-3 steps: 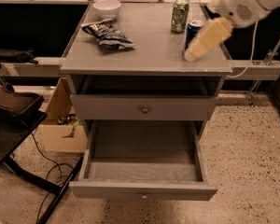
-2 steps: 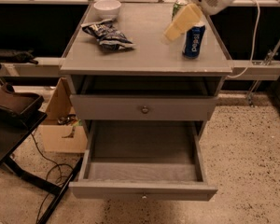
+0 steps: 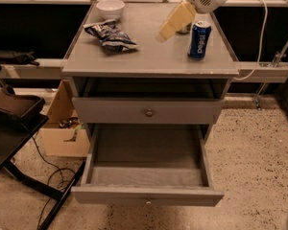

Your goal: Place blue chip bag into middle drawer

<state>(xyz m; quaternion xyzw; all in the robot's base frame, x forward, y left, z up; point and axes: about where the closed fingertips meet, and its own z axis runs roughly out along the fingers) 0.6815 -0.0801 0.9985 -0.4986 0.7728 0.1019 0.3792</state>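
Change: my end effector (image 3: 171, 26) has swung from the desk's 3 o'clock edge toward 9 o'clock, passing above the Pepsi can (image 3: 199, 40), and now hangs over the middle of the desk (image 3: 149, 60).
End effector state: I cannot tell whether it is wide or narrow. It carries nothing that I can see.
Blue chip bag (image 3: 110, 35): it lies flat on the desk at about 9 o'clock from the end effector and well apart from it. The white bowl (image 3: 110, 6) sits just beyond it at 12 o'clock.
Why the height: I judge the arm rides high to clear the can on its way across.
Middle drawer (image 3: 146, 177): it is pulled fully out at 6 o'clock below the desk, tray bare, which I take as readied to receive the bag.
Upper drawer front (image 3: 148, 110): it is partly open, but it will not block a drop from above.
Step in hand: reaching for the bag, with the grasp not yet made.
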